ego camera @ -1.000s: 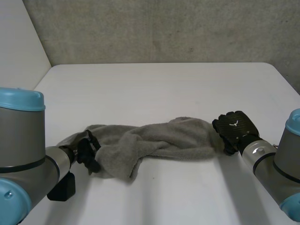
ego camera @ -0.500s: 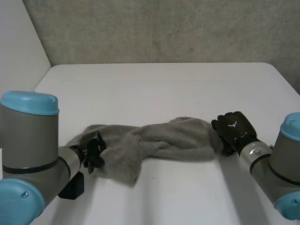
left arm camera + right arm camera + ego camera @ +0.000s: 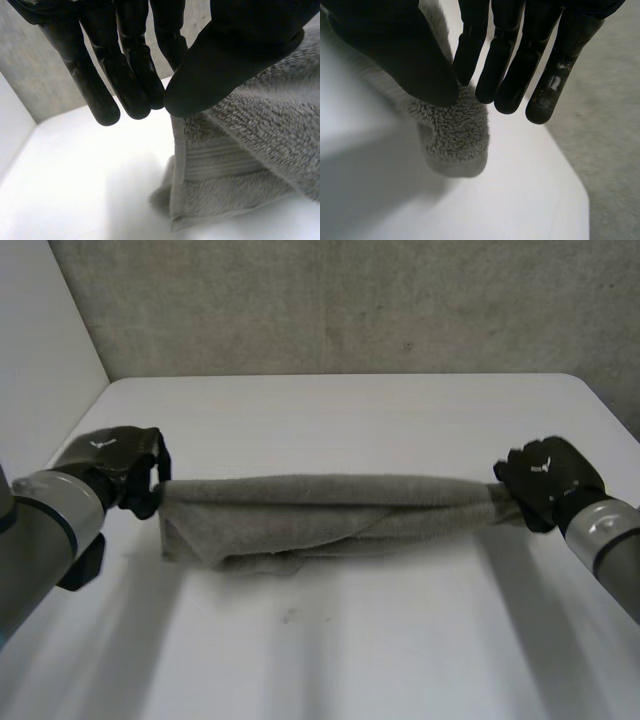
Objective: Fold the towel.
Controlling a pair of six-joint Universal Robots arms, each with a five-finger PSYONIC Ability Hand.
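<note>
Now, at far left: left hand [image 3: 118, 468] held above the table [image 3: 330, 650], thumb closed against straight fingers [image 3: 125, 85], upper left corner of the towel [image 3: 320, 508] nipped between them. Hemmed short edge hanging straight down below that pinch, lower corner loose near the tabletop.

Across the middle: towel pulled taut between both hands, a long grey band running side to side over the near half of the table. Apparently just clear of the surface, shadow underneath; cannot tell whether the lowest folds touch. Top edge straight and level. Below it, bunched overlapping layers, sagging unevenly toward left of centre. Doubled lengthwise at best, and not neatly.

At far right: right hand [image 3: 548, 480], level with the other, thumb pressed toward fingertips [image 3: 505, 75], right end of the towel gathered into a wad and gripped there. End rolled rather than flat, so corners not distinguishable.

Progress, as a judgement: early. Grasp and stretch done; no clean fold laid down yet. Probably left to do: lowering onto the table, flattening, bringing one end over the other, squaring edges. Likely snag: wad at the right end carrying a twist into any fold made from this hold.
</note>
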